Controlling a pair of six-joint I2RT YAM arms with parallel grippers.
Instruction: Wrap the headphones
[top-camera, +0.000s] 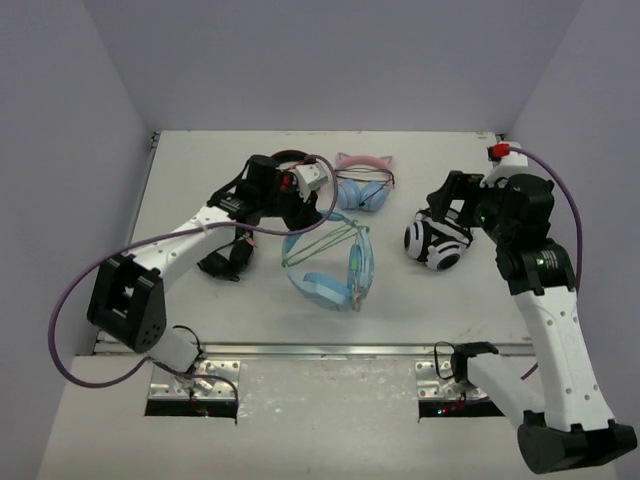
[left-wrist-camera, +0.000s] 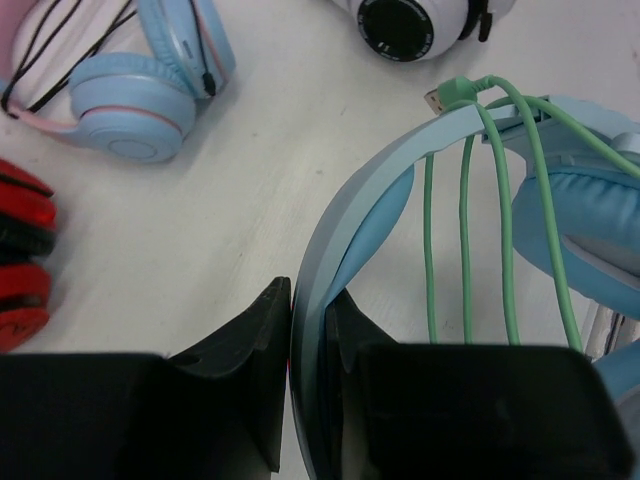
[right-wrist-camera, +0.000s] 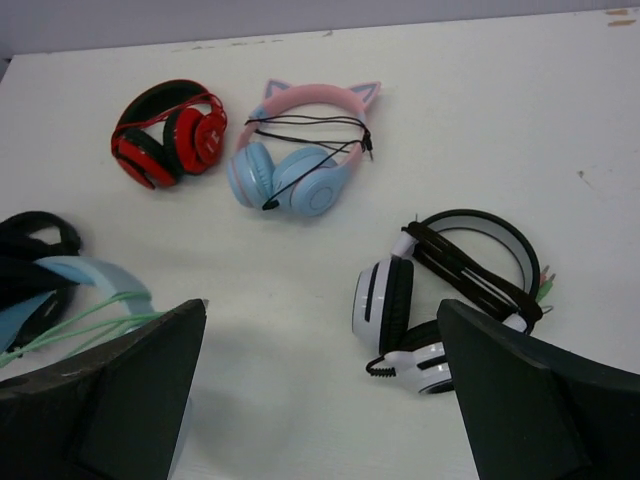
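The light-blue headphones (top-camera: 322, 288) hang in the air over the table's middle, with the mint-green cable (top-camera: 325, 243) looped several times across the band. My left gripper (top-camera: 300, 215) is shut on the blue headband (left-wrist-camera: 345, 235); the cable loops (left-wrist-camera: 465, 240) and the plug (left-wrist-camera: 440, 97) lie just to its right. My right gripper (top-camera: 445, 205) is open and empty and hovers over the table, apart from these headphones. In the right wrist view its jaws (right-wrist-camera: 322, 310) stand wide, and the headphones (right-wrist-camera: 90, 285) show at the left edge.
White-and-black headphones (top-camera: 435, 245) lie under the right gripper and show in its wrist view (right-wrist-camera: 400, 300). Pale-blue headphones with pink cat ears (top-camera: 362, 185) and a red pair (right-wrist-camera: 165, 135) lie at the back. A black pair (top-camera: 225, 260) lies left of the middle.
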